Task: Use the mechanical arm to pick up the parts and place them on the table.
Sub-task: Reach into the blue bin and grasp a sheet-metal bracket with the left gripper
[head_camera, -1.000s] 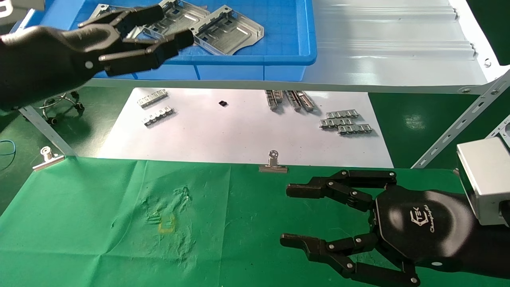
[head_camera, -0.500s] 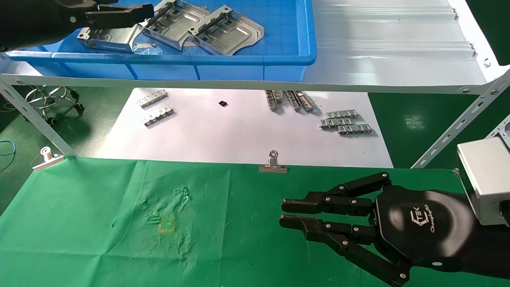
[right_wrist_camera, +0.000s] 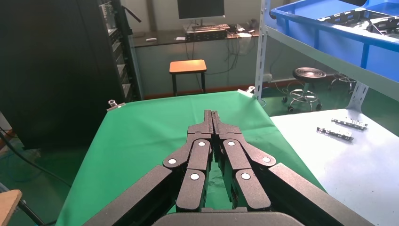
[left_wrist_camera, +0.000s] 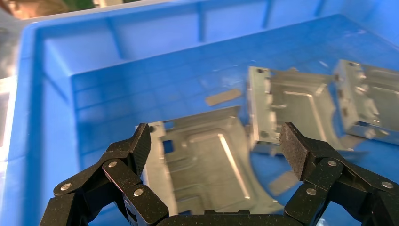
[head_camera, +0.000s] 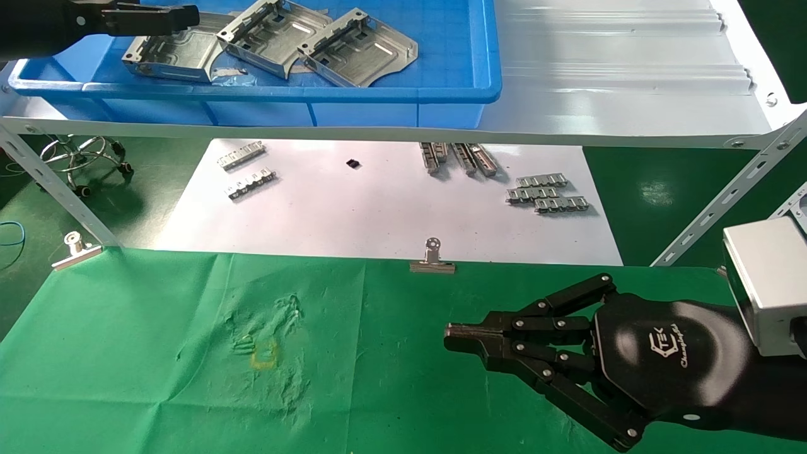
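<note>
Three silver parts lie in a blue bin (head_camera: pixel 378 94) on the shelf: one at the left (head_camera: pixel 173 53), one in the middle (head_camera: pixel 271 34), one at the right (head_camera: pixel 359 50). My left gripper (head_camera: pixel 183 14) hangs over the bin's left end. In the left wrist view it (left_wrist_camera: pixel 216 146) is open and empty, its fingers on either side of the left part (left_wrist_camera: pixel 207 165) just above it, with two more parts (left_wrist_camera: pixel 291 106) (left_wrist_camera: pixel 371 99) beyond. My right gripper (head_camera: pixel 451 331) is shut and empty, high over the green table (head_camera: pixel 157 378); it also shows in the right wrist view (right_wrist_camera: pixel 211 115).
The bin stands on a pale grey ribbed shelf (head_camera: pixel 630 75). Below lies a white sheet (head_camera: pixel 378 208) with small toothed strips (head_camera: pixel 548 192). Binder clips (head_camera: pixel 432 258) (head_camera: pixel 75 249) hold the cloth's far edge. A yellow square outline (head_camera: pixel 263 353) marks the cloth.
My left gripper has moved left over the bin, to above the left part. My right gripper has gone from open to shut, staying in place.
</note>
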Motion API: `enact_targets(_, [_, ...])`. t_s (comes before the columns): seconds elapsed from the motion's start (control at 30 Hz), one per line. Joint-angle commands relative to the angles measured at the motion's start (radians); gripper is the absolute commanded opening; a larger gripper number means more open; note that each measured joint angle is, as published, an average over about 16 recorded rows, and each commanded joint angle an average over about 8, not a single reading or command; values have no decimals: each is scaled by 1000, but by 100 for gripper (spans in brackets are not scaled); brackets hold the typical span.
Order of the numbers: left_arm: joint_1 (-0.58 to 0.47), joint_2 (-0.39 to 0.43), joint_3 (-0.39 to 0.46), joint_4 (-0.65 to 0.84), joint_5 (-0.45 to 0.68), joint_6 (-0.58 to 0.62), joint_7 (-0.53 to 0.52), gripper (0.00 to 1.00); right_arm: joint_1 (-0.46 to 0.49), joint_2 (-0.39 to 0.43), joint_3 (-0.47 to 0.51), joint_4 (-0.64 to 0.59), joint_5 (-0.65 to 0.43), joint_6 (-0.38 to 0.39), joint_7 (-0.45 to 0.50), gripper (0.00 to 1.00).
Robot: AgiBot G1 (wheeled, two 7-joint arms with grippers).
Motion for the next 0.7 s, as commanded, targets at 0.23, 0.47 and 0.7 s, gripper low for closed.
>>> enact_targets(0.23, [-24,35,14,88,31,-70,28,17,0,0,0,0,0,0,0,0])
enact_targets(0.47, [-30,57,15,123,36,-102,59,0,0,0,0,0,0,0,0,0])
enact_targets(0.7, [-35,69,24,157,51,-117,77,0,0,0,0,0,0,0,0,0])
